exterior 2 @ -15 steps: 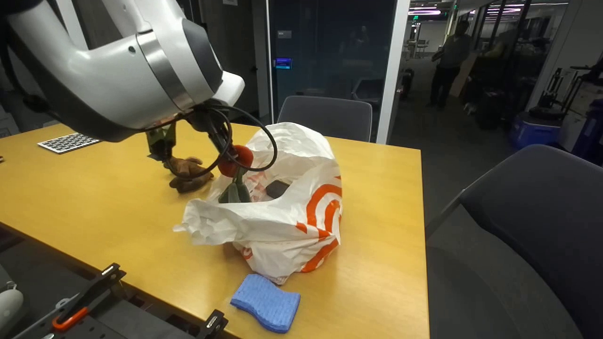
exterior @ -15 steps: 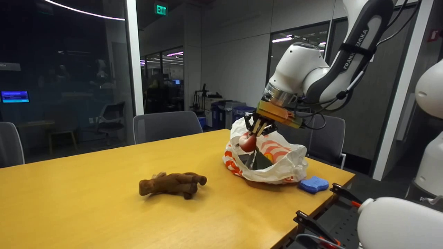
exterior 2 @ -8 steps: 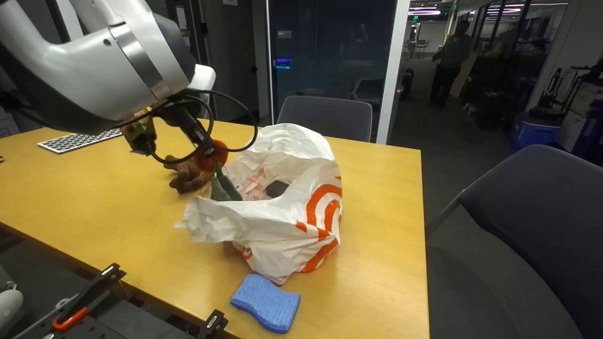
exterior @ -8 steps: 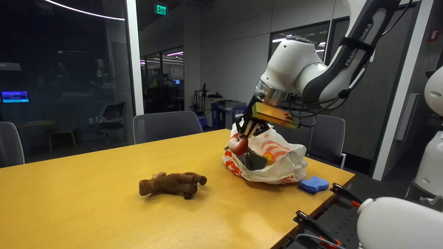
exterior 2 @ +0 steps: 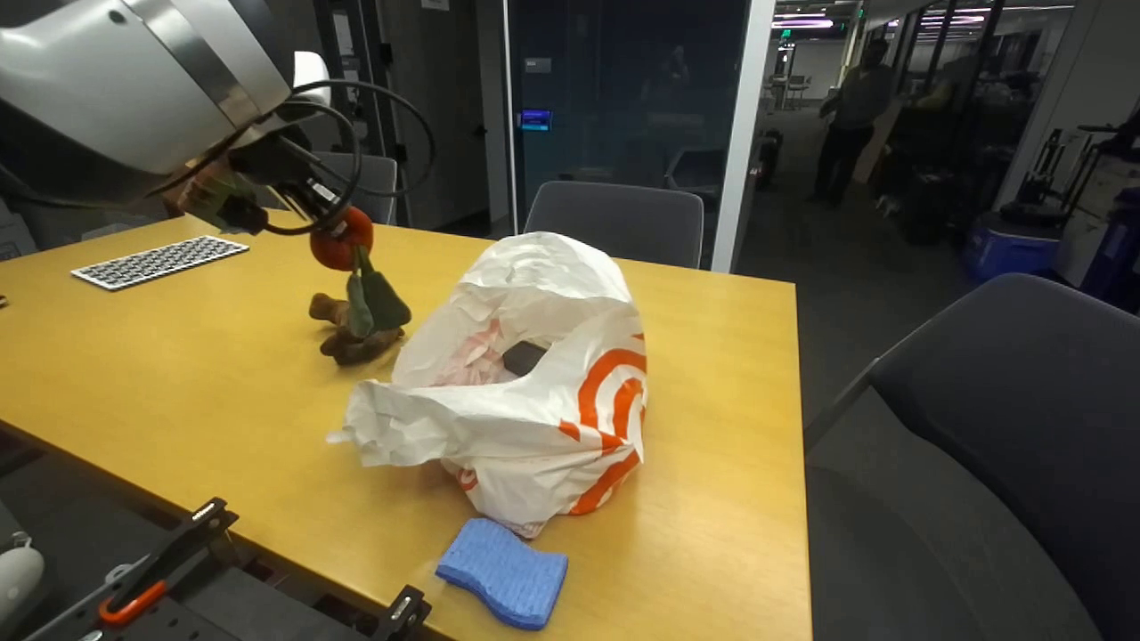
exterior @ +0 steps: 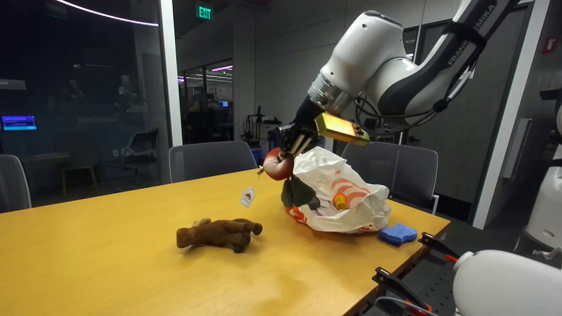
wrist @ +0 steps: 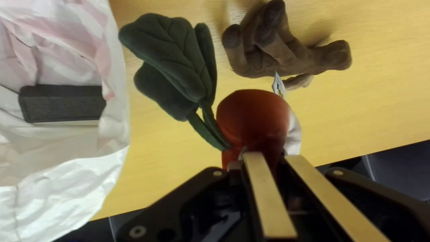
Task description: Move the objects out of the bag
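Wrist view: your gripper [wrist: 265, 156] is clamped on the red plush [wrist: 253, 117], biting its body, presumably since the leaves [wrist: 171, 57], trailing to 10 o'clock, look too limp to hold by. Load hangs over the table [wrist: 362, 97], out of the bag [wrist: 63, 148], which sits at its 9 o'clock with a dark block [wrist: 63, 104] inside. In an exterior view a yellow piece [exterior: 340, 201] is in there too, so more trips, I'd judge. The brown plush [wrist: 282, 60] lies at your load's 1 o'clock; a sponge [exterior: 398, 234] is just beside the bag, 4 o'clock in that exterior view: both probably unpacked, set aside so you can reach the mouth. Release near the brown plush, not on it.
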{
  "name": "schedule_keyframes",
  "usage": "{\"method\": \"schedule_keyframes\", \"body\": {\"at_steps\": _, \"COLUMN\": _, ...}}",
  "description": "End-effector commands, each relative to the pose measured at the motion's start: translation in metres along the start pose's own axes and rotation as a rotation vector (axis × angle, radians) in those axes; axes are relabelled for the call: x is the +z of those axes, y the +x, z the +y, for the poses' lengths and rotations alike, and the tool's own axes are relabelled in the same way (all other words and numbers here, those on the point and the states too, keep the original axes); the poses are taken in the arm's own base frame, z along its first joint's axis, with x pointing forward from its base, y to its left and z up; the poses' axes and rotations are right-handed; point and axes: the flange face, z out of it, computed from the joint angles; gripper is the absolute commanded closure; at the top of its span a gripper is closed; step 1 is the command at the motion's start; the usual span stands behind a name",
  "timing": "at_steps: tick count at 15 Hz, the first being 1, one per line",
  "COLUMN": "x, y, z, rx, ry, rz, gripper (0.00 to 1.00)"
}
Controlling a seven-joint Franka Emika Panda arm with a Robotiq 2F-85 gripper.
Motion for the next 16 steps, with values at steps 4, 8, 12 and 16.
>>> {"method": "schedule_keyframes", "body": {"at_steps": 4, "x": -0.003, "y": 0.011, "z": -0.073, "rx": -0.121, "ry": 0.105, "rz": -0.017, "gripper": 0.64}}
{"method": "schedule_keyframes", "body": {"at_steps": 8, "x": -0.023, "y": 0.011, "z": -0.094, "rx": -0.106, "ry": 0.12, "rz": -0.065, "gripper": 0.33}}
{"method": "schedule_keyframes", "body": {"at_steps": 12, "x": -0.061, "y": 0.054, "z": -0.066, "rx": -0.009, "ry": 0.075, "rz": -0.135, "gripper": 0.03}}
{"method": "schedule_keyframes", "body": {"at_steps": 16, "x": -0.082, "y": 0.108, "z": 0.011, "rx": 0.197, "ry": -0.096, "rz": -0.146, "gripper": 0.0}}
